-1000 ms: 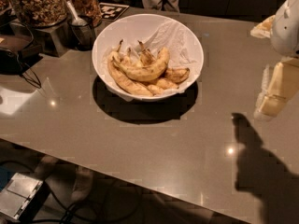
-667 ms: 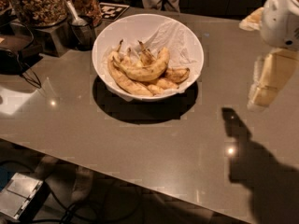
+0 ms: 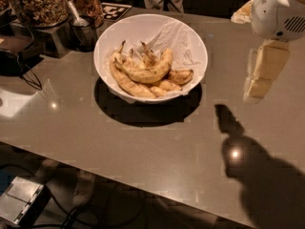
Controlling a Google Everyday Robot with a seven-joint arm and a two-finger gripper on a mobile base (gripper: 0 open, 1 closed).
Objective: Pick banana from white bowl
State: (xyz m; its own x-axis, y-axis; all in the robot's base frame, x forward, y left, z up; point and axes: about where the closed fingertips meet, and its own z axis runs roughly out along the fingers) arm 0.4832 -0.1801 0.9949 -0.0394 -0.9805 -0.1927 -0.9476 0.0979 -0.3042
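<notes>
The white bowl (image 3: 190, 35), lined with crumpled white paper, stands on the grey table at the upper middle. In it lies the banana (image 3: 151, 71), plump, curved and yellow with brown speckles, on top of a longer, slimmer banana (image 3: 125, 82) and a few smaller ones (image 3: 177, 76). My gripper (image 3: 255, 92) hangs from the white arm (image 3: 279, 11) at the right, above the table, to the right of the bowl and apart from it. It holds nothing that I can see.
Glass jars of nuts (image 3: 35, 4) and a metal cup with a spoon (image 3: 83, 30) stand at the back left. A dark device with a cable (image 3: 14, 51) lies at the left. The other finger of my gripper shows behind the arm. The table's front edge (image 3: 143, 187) runs below.
My gripper and arm have moved left, closer to the bowl, and their shadow on the table has shifted left too. The bananas and the bowl have not moved.
</notes>
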